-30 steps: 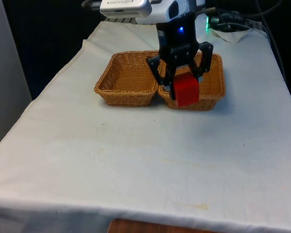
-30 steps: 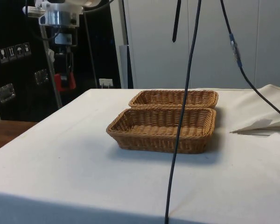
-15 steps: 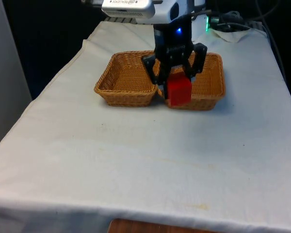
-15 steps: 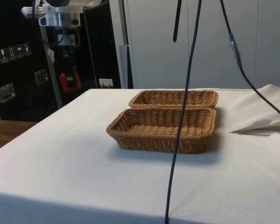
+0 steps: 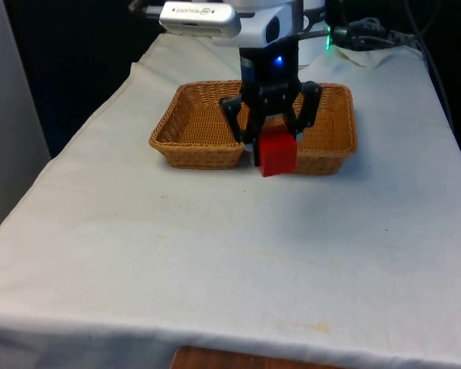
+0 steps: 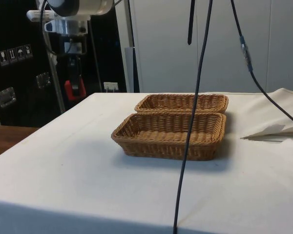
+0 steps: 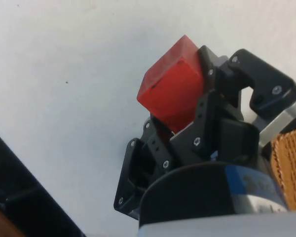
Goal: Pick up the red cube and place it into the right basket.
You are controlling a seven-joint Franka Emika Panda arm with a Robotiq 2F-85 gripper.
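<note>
Red cube (image 5: pixel 277 154) clamped between fingers of gripper (image 5: pixel 270 135), aloft above white cloth (image 5: pixel 215 246), short of the wicker rims. Carry level, clear near rim of right basket (image 5: pixel 334 134), centre over it, then lower before opening. Left basket (image 5: pixel 196 123) alongside, touching.

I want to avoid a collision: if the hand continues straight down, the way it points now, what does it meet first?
Probably the white cloth: the hand, holding the red cube, hangs in front of the baskets, not above them.
</note>
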